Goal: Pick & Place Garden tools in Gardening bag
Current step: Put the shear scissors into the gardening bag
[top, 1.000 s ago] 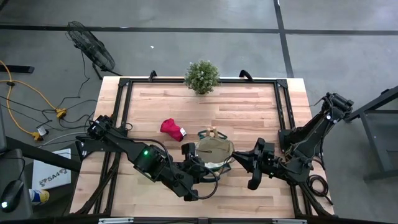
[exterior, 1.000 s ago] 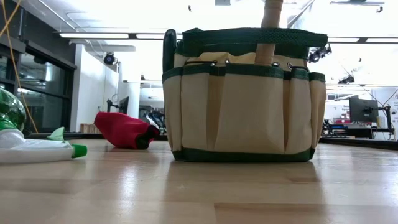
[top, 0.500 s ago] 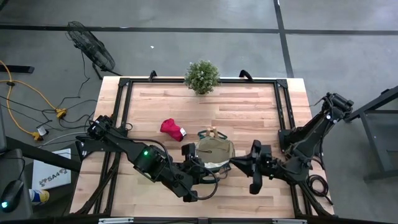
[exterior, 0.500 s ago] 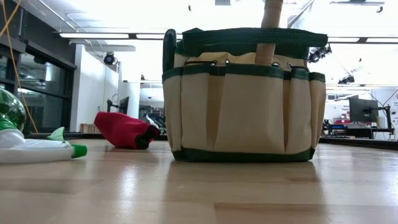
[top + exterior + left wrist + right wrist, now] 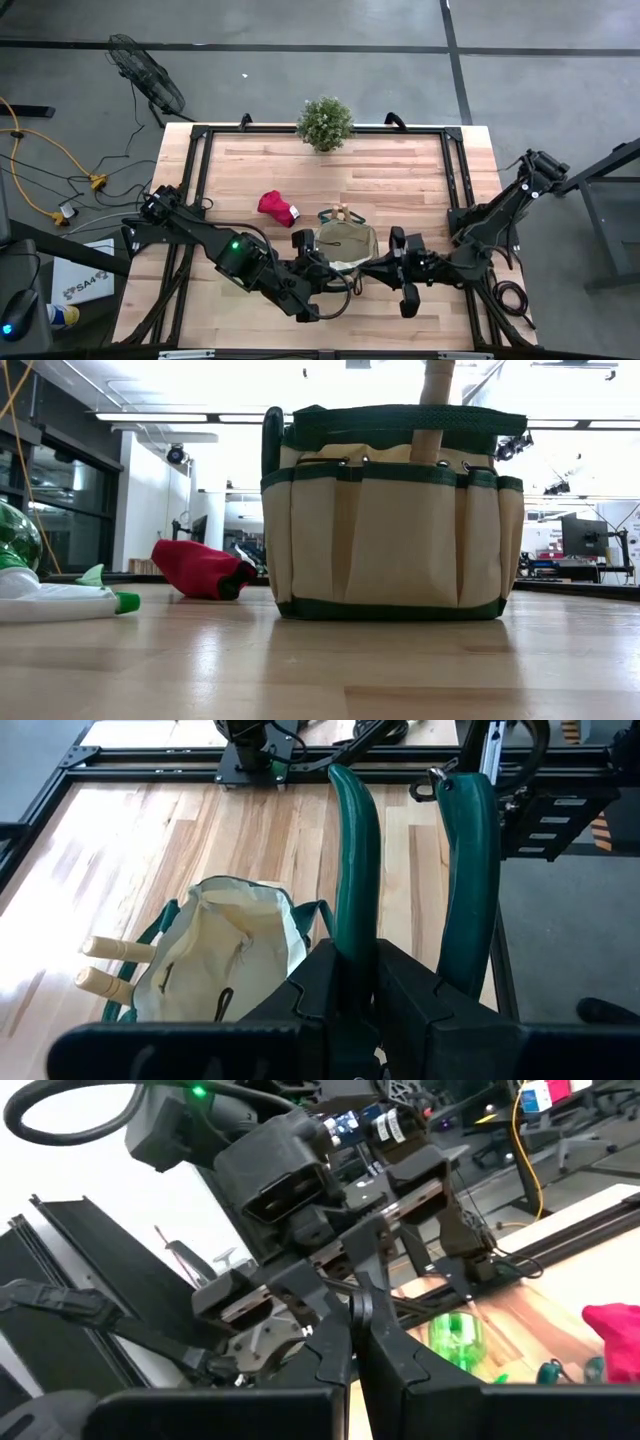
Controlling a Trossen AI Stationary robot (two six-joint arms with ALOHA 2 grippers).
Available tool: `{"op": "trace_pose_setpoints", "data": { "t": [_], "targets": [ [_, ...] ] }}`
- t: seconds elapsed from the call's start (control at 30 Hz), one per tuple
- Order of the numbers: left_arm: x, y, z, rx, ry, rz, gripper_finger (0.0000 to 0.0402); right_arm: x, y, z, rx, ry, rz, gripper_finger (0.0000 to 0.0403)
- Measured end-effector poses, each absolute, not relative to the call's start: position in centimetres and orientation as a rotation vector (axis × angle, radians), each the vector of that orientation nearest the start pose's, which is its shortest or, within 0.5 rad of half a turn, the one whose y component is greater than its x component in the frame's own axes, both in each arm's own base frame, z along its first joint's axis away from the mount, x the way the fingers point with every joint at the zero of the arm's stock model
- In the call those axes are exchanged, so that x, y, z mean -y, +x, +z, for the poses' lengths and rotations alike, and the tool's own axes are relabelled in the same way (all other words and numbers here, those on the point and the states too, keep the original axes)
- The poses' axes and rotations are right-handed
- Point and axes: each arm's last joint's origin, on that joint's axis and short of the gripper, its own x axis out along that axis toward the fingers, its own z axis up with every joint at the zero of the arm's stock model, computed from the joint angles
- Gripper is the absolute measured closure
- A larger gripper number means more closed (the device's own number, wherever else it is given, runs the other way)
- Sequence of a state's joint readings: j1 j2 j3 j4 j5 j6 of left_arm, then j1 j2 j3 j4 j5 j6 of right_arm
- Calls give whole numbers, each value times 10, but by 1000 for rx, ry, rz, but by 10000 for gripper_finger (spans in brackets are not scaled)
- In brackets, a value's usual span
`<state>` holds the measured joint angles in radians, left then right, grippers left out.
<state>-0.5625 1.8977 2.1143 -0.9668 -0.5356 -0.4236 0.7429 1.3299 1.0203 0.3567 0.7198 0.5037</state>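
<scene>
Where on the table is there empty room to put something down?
The widest bare wood lies between the plant and the bag, running right toward the frame. There is more left of the glove. It is crowded at the near edge: the left claw holding the pruners and the right claw meet beside the bag.

A: Which items are only partly visible?
B: Low view: spray bottle (image 5: 40, 595) cut by the frame edge; a wooden handle (image 5: 432, 410) leaves the top above the gardening bag (image 5: 390, 510).
A: And the pruners (image 5: 400, 870)?
B: Blades hidden, probably behind the left gripper (image 5: 345, 1010).
</scene>
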Motion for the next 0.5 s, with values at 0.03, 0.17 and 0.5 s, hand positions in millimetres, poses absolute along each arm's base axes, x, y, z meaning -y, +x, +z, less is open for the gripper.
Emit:
{"op": "trace_pose_setpoints", "data": {
  "t": [0.03, 0.17, 0.5],
  "targets": [
    [200, 345, 402, -627, -18, 109, 357, -187, 233, 346, 27, 534, 32, 399],
    [200, 345, 402, -627, -18, 108, 357, -187, 234, 346, 26, 531, 37, 399],
    [200, 345, 402, -627, -18, 108, 329, -187, 234, 348, 43, 542, 42, 399]
  ]
}}
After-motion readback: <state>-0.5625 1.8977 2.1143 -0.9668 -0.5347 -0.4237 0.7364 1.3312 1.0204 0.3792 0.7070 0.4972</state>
